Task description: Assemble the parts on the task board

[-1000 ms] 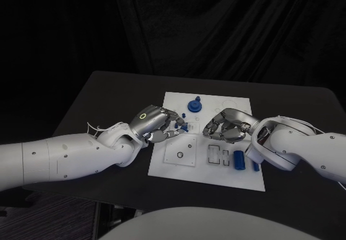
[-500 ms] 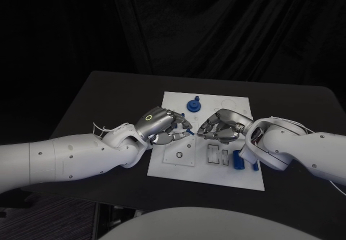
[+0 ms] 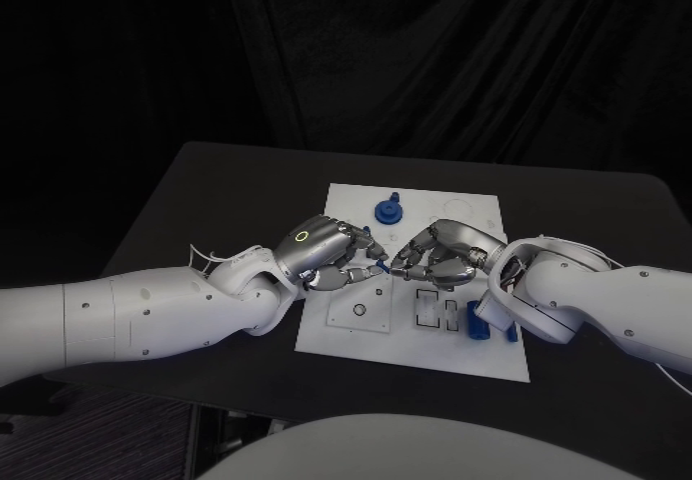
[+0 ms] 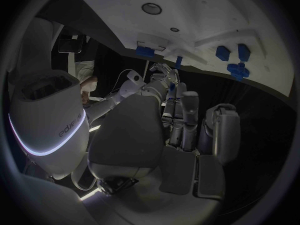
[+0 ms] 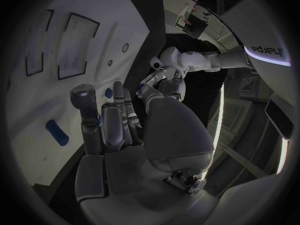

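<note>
The white task board (image 3: 418, 352) lies mid-table, also visible as the task board (image 4: 206, 15) and the task board (image 5: 94, 15) in the wrist views. My left hand (image 3: 326, 250) pinches a small blue peg (image 3: 381, 265) just above the board's middle; the same peg (image 4: 179, 61) sticks out past its fingertips (image 4: 167, 80). My right hand (image 3: 440, 250) faces it with curled fingers, their tips right at the peg; whether they grip it is hidden. A round blue part (image 3: 388, 211) stands near the board's far edge. Two blue parts (image 3: 479, 320) lie at its near right.
Two rectangular slots (image 3: 433, 308) and a square recess with a round hole (image 3: 359, 309) are in the board's near half. Both forearms lie low over the black table (image 3: 188, 200) on either side of the board. Dark curtains hang behind the table.
My left hand has carried the peg right and toward the board's middle. My right hand has moved left to meet it, so the fingertips now come together.
</note>
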Robot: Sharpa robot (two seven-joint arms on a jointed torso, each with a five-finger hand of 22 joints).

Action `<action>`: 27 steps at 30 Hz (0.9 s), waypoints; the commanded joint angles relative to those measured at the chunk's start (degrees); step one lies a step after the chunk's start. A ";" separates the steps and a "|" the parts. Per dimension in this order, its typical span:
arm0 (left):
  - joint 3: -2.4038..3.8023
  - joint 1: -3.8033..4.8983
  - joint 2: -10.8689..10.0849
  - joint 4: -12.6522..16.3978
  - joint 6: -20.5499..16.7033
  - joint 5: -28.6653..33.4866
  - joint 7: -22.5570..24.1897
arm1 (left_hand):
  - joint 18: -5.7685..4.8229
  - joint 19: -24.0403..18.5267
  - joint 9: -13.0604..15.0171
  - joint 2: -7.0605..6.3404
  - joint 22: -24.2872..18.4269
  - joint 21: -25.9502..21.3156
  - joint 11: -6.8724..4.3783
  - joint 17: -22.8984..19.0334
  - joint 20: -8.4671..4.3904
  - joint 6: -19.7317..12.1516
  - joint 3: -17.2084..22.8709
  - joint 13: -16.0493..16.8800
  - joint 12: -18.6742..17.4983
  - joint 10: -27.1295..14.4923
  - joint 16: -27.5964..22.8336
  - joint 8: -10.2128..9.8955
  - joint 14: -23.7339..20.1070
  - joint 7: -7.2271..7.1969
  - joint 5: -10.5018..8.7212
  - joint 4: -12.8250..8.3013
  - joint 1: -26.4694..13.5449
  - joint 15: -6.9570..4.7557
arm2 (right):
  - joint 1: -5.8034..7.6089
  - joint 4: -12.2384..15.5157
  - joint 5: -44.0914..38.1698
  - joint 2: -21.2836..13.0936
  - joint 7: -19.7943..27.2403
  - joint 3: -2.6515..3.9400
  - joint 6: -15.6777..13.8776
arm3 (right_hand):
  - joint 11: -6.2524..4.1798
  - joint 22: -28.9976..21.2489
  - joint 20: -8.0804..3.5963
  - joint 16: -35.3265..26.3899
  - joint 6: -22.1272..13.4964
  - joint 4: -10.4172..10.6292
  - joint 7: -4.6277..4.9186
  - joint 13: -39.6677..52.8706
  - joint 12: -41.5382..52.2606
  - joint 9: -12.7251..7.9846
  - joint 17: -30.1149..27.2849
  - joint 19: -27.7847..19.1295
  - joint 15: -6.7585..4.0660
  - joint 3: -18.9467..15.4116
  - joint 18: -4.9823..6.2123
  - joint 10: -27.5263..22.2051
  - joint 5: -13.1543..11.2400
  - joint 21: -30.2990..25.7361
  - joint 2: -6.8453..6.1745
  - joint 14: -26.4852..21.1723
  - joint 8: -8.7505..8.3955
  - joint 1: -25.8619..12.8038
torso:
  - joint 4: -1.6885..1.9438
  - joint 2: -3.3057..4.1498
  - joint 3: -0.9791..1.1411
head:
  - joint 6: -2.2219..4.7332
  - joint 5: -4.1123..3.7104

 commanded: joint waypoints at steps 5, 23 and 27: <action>0.04 -0.02 0.25 0.06 1.05 0.17 1.63 | -0.75 0.10 2.29 0.27 11.39 0.24 0.11 -0.17 0.41 0.06 0.38 -0.11 -0.25 0.36 -0.29 0.10 -0.07 0.15 0.41 0.02 0.42 0.41 | -0.19 0.39 1.25 0.05 1.58 0.03 1.50 | 0.02 5.35 0.14 -0.20 -0.43 -0.21 -0.15 0.00 0.20 -0.23 -0.08 -0.27 0.24 -0.45 0.57 -0.55 -0.35 -0.45 0.23 -0.05 -0.35 -0.19 | -0.02 -0.01 -0.01 | -0.01 0.13; 0.04 -0.03 0.21 0.40 0.41 0.17 2.29 | -0.75 0.09 2.34 0.34 11.40 0.23 0.17 -0.20 0.47 -0.07 0.49 -0.15 -0.36 0.33 -0.30 0.06 -0.08 0.23 0.43 -0.09 0.57 0.45 | -0.21 -0.19 1.35 0.31 0.65 0.03 2.33 | 0.04 5.39 0.19 0.01 -0.17 -2.77 -0.15 -0.62 -0.17 -1.89 -0.11 -0.17 0.24 0.47 0.61 -1.25 2.38 -0.67 -0.17 -0.07 -0.35 4.71 | -0.02 0.01 -0.02 | -0.01 0.11; 0.04 -0.03 0.14 0.52 0.25 0.17 2.20 | -0.76 0.13 2.36 0.38 11.43 0.28 0.19 -0.11 0.49 -0.11 0.53 -0.17 -0.39 0.31 -0.24 0.05 -0.03 0.27 0.49 -0.09 0.59 0.46 | -0.25 -0.40 1.35 0.44 0.47 0.03 2.71 | -0.03 5.41 0.15 -0.01 0.00 -3.48 -0.18 -0.89 -0.32 -2.23 -0.20 -0.11 0.19 0.92 0.60 -1.15 3.02 -0.63 -0.39 -0.10 -0.27 6.05 | 0.03 0.01 -0.02 | -0.01 0.09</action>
